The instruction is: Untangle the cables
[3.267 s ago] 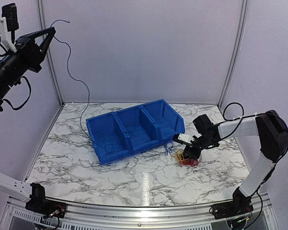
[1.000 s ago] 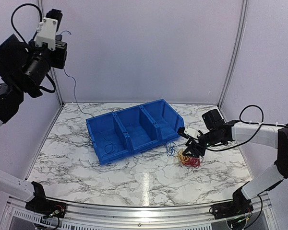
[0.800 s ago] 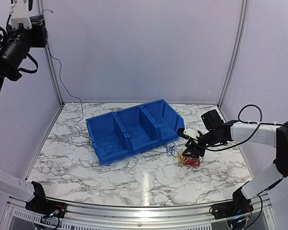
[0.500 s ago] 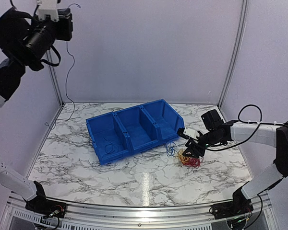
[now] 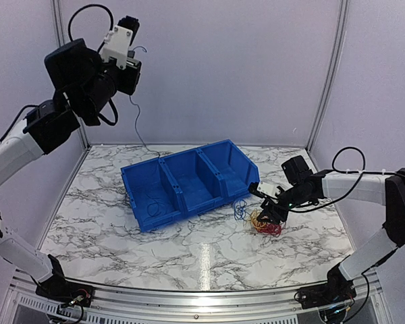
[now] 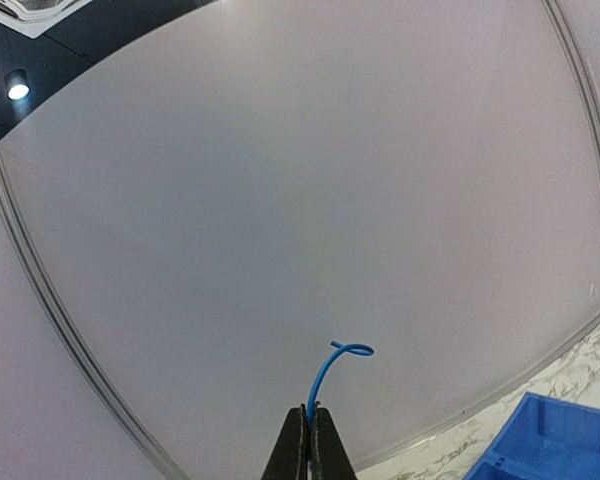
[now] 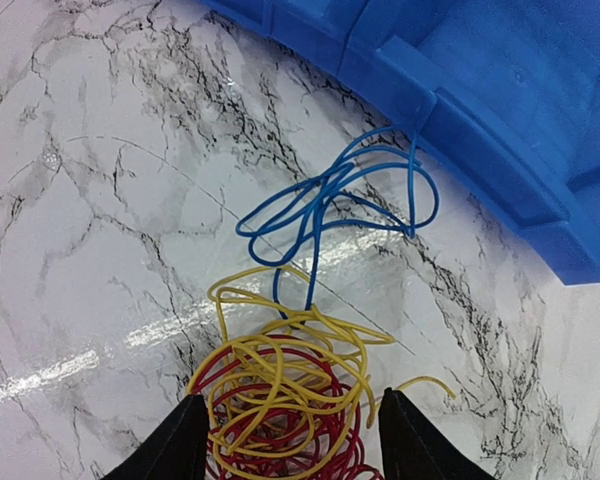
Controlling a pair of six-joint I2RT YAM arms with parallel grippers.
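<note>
My left gripper (image 5: 136, 59) is raised high at the back left, shut on the end of a thin blue cable (image 5: 136, 121) that hangs down to the table behind the blue bin. In the left wrist view the cable's curled tip (image 6: 325, 375) sticks out past the closed gripper (image 6: 309, 414). My right gripper (image 5: 268, 214) is low over the table right of the bin, open. Its fingers (image 7: 190, 435) straddle a tangle of yellow cables (image 7: 280, 365) and red cables (image 7: 280, 445). A blue cable bundle (image 7: 330, 195) lies just beyond, touching the bin.
A blue three-compartment bin (image 5: 219, 189) lies slanted mid-table; its left compartment holds a dark blue wire (image 5: 152, 208). The bin's corner (image 7: 460, 130) shows in the right wrist view. White walls and metal posts (image 5: 327, 74) enclose the marble table.
My left arm has swung from the far left corner toward the right, carrying the blue cable, whose hanging part moved right with it. The right gripper has barely moved.
</note>
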